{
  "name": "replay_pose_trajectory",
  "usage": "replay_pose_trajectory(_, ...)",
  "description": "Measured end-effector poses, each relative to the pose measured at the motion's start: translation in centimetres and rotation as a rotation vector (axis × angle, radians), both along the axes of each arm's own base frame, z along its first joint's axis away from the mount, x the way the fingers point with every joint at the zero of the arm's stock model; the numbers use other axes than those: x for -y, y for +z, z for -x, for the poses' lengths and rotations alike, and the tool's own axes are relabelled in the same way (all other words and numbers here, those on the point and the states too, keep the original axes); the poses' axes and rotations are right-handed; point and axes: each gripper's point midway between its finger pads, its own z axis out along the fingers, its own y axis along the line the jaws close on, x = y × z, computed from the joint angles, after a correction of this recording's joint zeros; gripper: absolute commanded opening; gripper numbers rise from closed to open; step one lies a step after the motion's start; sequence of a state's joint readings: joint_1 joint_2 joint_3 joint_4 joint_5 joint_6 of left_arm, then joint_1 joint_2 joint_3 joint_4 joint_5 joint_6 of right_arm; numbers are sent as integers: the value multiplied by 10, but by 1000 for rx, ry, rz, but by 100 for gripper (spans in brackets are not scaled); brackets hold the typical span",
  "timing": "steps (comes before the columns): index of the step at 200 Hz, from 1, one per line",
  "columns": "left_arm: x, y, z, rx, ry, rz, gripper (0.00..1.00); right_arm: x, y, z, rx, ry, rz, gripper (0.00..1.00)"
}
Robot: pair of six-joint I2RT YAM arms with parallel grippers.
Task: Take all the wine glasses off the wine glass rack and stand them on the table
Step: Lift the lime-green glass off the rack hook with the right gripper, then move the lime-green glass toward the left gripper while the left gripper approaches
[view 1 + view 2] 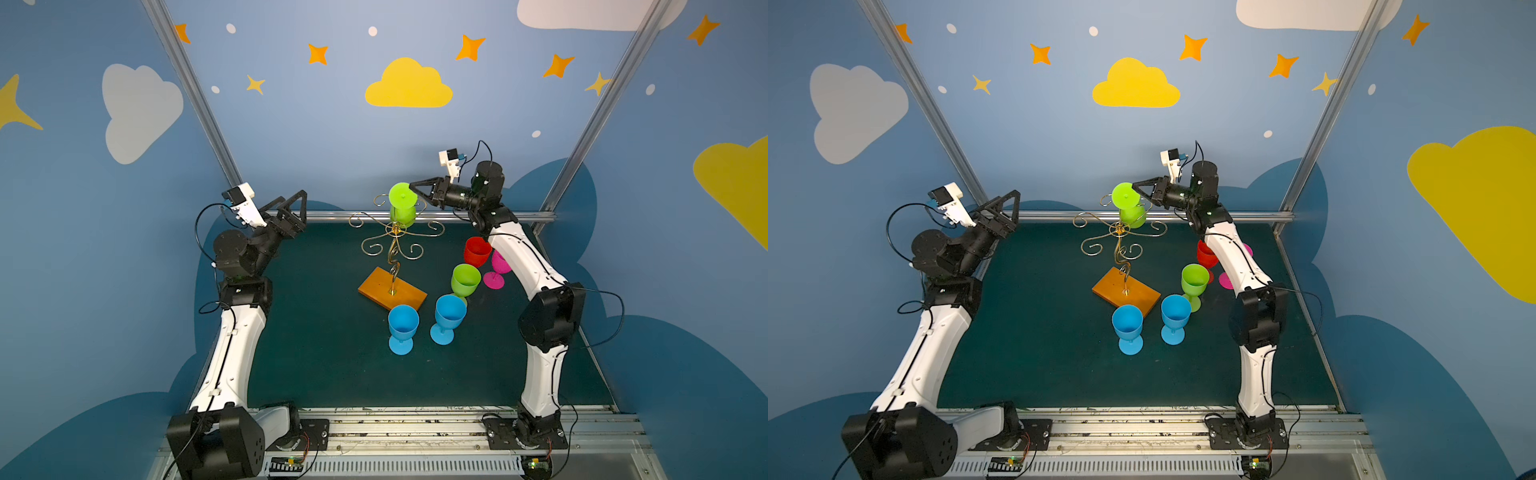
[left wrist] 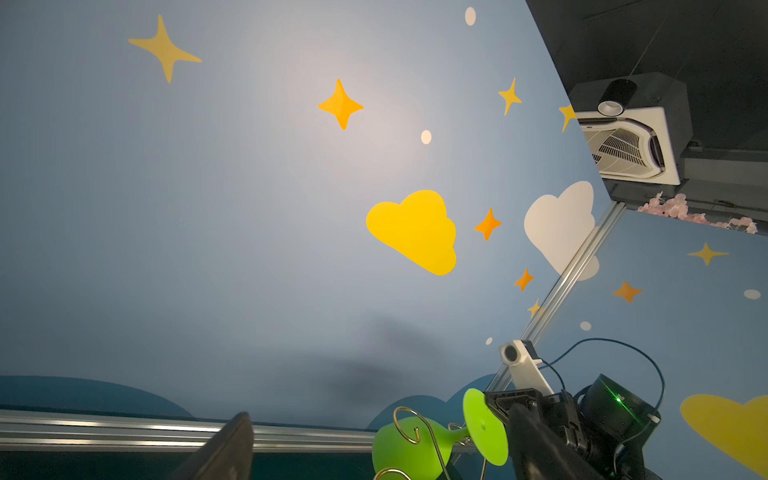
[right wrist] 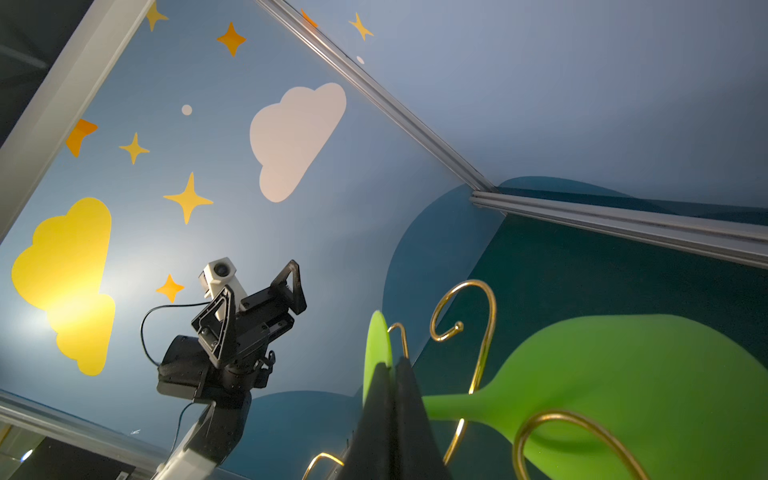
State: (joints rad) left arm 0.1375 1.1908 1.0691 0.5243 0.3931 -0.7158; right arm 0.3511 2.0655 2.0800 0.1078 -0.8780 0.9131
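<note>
1. Nearest the camera, at 6 o'clock on the desk (image 1: 324, 365): two blue glasses (image 1: 402, 328) standing upright, one just in front of the rack's wooden base, the other just beside it toward 4 o'clock.
2. Toward 3 o'clock: a green glass on the desk (image 1: 465, 280), then a red glass (image 1: 476, 250) and a pink glass (image 1: 496, 272) close under the right arm. All upright, all off the rack.
3. Centre: the wine glass rack (image 1: 392, 286), gold wire, twisted stem, curled arms spread at top. Looks light and top-heavy; a sideways pull could tip it.
4. Left end effector (image 1: 291, 212) at 9 o'clock, raised, fingers wide apart, holding nothing, well clear of the rack.
5. Far side, 12 o'clock: the wine glass (image 1: 402, 205), lime green, hangs upside down in a far curl of the rack, foot uppermost, bowl below the wire, stem passing through the scroll.
6. Right end effector (image 1: 415, 188) reaches in from 2 o'clock, fingers clamped together on the rim of the glass's foot disc; the right wrist view shows the disc edge pinched between them.
7. Handling, by judgement: opaque plastic, light, stiff, unlikely to break, but smooth. An edge pinch on a thin disc may let it swivel or slip.
8. Stem must slide out along the scroll's open mouth, not straight up.
</note>
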Motion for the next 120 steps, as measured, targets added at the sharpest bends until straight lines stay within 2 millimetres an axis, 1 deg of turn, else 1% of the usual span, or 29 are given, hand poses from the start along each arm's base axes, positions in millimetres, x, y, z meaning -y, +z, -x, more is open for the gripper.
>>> replay_pose_trajectory(37,3,0,1,-5,-22,7,92,3,-2,-19,1,-43,-8,0)
replay_pose_trajectory(63,10,-3,0,-20,-70,14,87,12,5,-27,9,-76,-22,0)
replay_pose_trajectory(87,25,-2,-7,-38,-157,14,83,25,18,-33,46,-108,-35,0)
replay_pose_trajectory(120,60,3,-15,-52,-328,-7,77,39,24,-38,78,-141,-30,0)
